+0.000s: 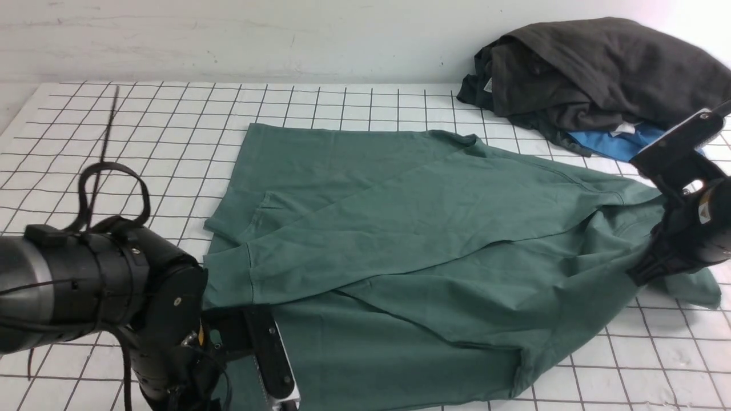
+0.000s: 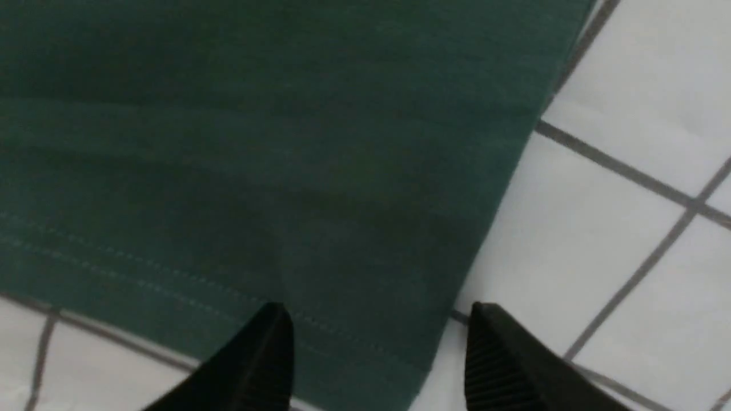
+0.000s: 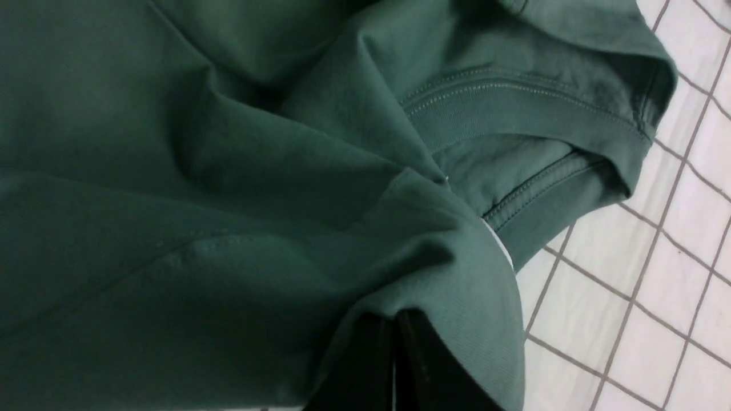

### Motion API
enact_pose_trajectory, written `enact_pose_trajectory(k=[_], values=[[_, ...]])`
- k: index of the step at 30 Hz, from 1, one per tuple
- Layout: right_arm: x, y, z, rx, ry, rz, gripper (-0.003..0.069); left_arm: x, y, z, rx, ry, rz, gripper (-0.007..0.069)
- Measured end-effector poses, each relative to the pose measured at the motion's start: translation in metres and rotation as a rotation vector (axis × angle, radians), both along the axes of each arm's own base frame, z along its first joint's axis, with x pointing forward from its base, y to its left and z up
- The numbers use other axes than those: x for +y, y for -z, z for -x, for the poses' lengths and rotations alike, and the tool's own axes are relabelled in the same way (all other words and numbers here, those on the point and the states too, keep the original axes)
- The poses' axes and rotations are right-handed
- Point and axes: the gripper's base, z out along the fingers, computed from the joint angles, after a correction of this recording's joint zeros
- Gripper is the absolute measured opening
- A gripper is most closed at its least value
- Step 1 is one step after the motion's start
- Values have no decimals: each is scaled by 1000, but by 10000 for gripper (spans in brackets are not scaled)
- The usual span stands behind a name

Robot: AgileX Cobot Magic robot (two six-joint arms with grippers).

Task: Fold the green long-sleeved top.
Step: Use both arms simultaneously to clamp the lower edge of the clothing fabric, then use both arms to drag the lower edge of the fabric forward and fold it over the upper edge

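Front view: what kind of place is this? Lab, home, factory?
Likely a robotics lab bench, not a home: white gridded table, bare white wall, a green top laid out with a pile of other clothes at the far right.

I see a plain white, lightly scuffed wall point(image 1: 228, 40) behind a flat white tabletop point(image 1: 354, 103) ruled with thin black grid lines, evenly lit.

Front wide, forward; wrists close, downward, sharing green top point(image 1: 400, 228).
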Motion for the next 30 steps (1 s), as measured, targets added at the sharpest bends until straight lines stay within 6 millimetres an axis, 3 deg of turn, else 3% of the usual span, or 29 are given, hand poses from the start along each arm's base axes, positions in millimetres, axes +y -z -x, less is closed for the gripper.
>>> enact_pose_trajectory(k=[3,9,13,14,16,19,25,26,29,30], values=[[1,0,-1,-13,3,-21,-10,-1,6,-2,29,16,-14,315],[0,0,1,6,10,-12,-10,-6,-5,1,6,8,-10,34],[-1,-1,4,25,19,-1,-10,-6,-46,0,-143,8,45,-2],[-1,-1,4,25,19,-1,-10,-6,-48,0,-152,11,46,-2],[-2,-5,5,15,17,5,-10,2,-70,-7,-287,-48,76,-5],[-3,-8,6,5,4,28,-10,10,-86,-19,-410,-150,110,-5],[-4,-15,-1,-45,-37,76,-10,23,-111,-62,-598,-443,223,-5],[-2,-24,-13,-99,-57,83,-10,28,-124,-90,-683,-558,297,-5],[1,-35,-32,-167,-75,82,-10,32,-133,-122,-753,-631,346,-5],[3,-41,-46,-203,-81,80,-10,34,-136,-142,-787,-653,358,-5]])
